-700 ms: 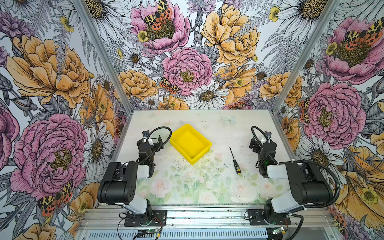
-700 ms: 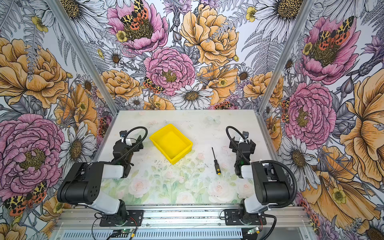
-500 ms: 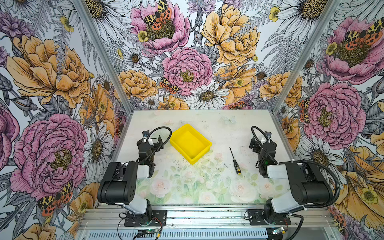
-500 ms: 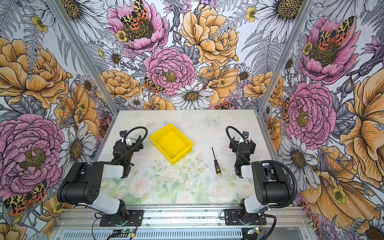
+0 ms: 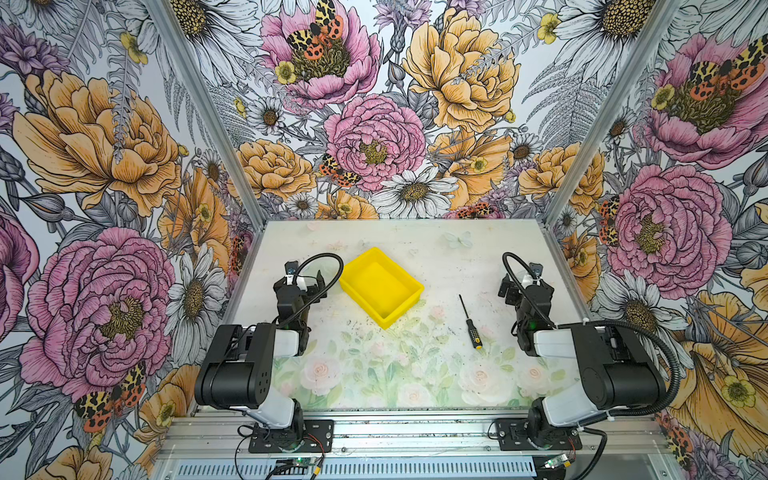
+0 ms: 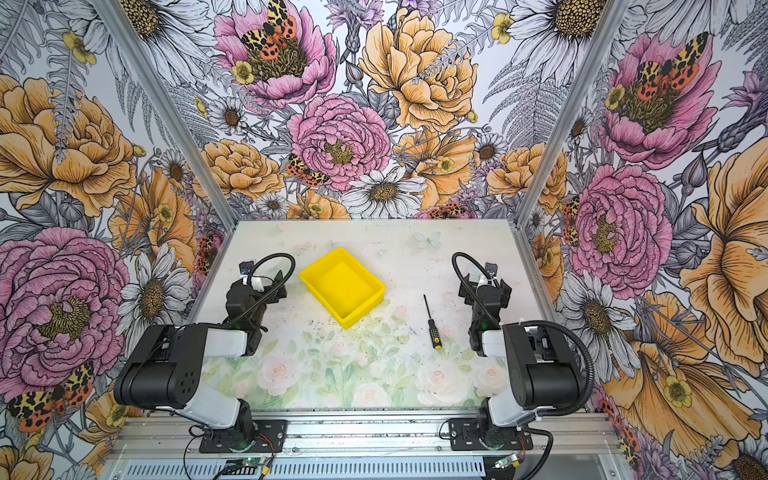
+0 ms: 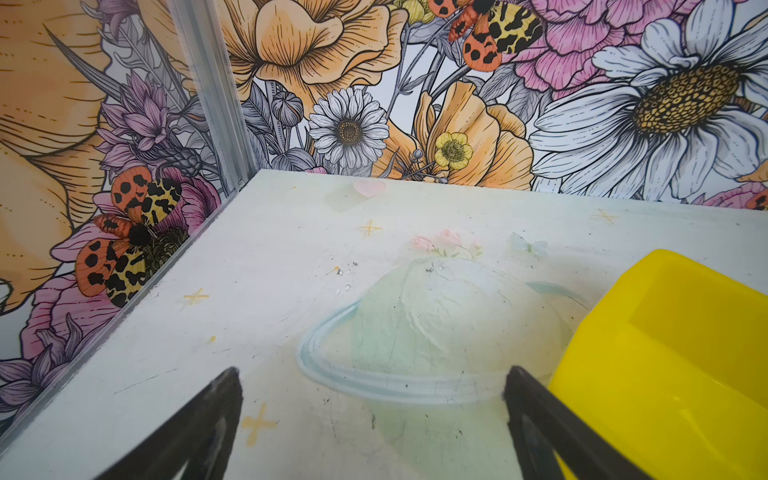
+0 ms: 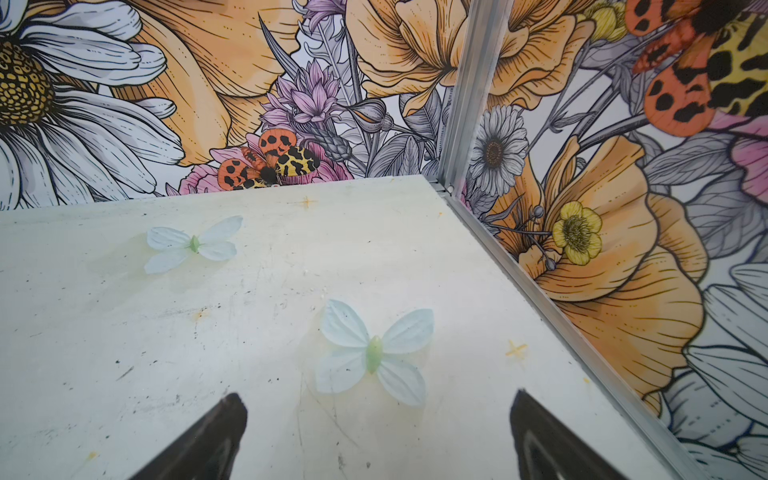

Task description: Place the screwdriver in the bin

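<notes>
The screwdriver (image 5: 470, 322) lies flat on the bench (image 5: 374, 374), to the right of the empty yellow bin (image 5: 380, 286) and apart from it. It looks light, stiff and slim, so the thicker black and yellow handle is likely the best place to grip. The right end effector (image 8: 376, 401) and the left end effector (image 7: 372, 374) are both released and empty.

Floral walls (image 5: 374, 137); pale printed tabletop (image 5: 395, 237); alu. corner posts (image 5: 204, 104)

In both top views the pale flower-printed tabletop (image 5: 478, 262) is seen from high above its near edge, tilted toward the flowered back wall (image 5: 374, 124); nearly the whole scene is shared. Each wrist view is taken low and close over it, faced toward a back corner; the bright yellow shallow plastic bin (image 7: 685, 353) is shared with the left one.
</notes>
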You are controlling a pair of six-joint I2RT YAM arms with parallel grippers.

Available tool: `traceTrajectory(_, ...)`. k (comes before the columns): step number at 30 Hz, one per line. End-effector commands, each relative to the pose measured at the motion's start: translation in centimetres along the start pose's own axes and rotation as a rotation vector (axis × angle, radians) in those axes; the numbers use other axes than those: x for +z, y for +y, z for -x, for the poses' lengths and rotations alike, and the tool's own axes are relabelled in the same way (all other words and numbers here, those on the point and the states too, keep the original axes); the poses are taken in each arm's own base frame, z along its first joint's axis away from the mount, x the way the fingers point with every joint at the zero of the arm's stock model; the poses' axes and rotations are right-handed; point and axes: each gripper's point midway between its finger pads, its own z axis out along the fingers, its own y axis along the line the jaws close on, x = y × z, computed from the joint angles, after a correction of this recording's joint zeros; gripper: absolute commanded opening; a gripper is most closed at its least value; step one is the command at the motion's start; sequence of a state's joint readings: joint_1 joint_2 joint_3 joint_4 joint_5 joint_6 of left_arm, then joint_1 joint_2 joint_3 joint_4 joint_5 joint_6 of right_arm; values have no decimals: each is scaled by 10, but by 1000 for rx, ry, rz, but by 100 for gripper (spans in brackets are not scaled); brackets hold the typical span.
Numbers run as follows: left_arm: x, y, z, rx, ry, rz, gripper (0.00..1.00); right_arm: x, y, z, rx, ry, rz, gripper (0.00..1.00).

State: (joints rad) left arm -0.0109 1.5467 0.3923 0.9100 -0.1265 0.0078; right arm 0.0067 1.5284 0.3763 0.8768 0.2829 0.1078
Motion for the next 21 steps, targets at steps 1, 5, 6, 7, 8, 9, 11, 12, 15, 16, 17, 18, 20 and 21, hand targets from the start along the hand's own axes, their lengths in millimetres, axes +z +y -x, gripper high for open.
traceTrajectory(1,-2,1,-1,10,-10,7,98,0,0,2,16,-18,7,99)
traceTrajectory(5,-2,1,-1,10,-8,8,99,0,0,3,16,-20,8,100)
traceTrajectory(6,-2,1,-1,10,-8,8,99,0,0,2,16,-18,8,100)
traceTrajectory(7,-2,1,-1,9,-9,8,99,0,0,3,16,-19,8,100)
traceTrajectory(8,-2,1,-1,10,-8,7,99,0,0,2,15,-18,7,99)
traceTrajectory(9,-2,1,-1,9,-9,8,99,0,0,2,15,-18,8,100)
traceTrajectory(11,-2,1,-1,8,-7,8,99,0,0,3,16,-19,9,99)
traceTrajectory(12,-2,1,-1,8,-8,7,99,0,0,2,16,-19,8,99)
traceTrajectory(15,-2,1,0,8,-11,7,99,0,0,3,17,-19,7,99)
traceTrajectory(16,-2,2,-1,8,-9,8,99,-1,0,3,16,-20,7,99)
traceTrajectory(17,-2,2,-1,8,-9,8,99,-1,0,3,17,-20,8,99)
traceTrajectory(18,-3,2,0,8,-11,8,99,-1,0,3,18,-20,7,99)
traceTrajectory(20,-3,2,0,4,-9,10,99,-1,-1,5,20,-22,2,100)
traceTrajectory(21,-4,3,2,2,-11,11,99,-1,-3,6,23,-15,-7,99)
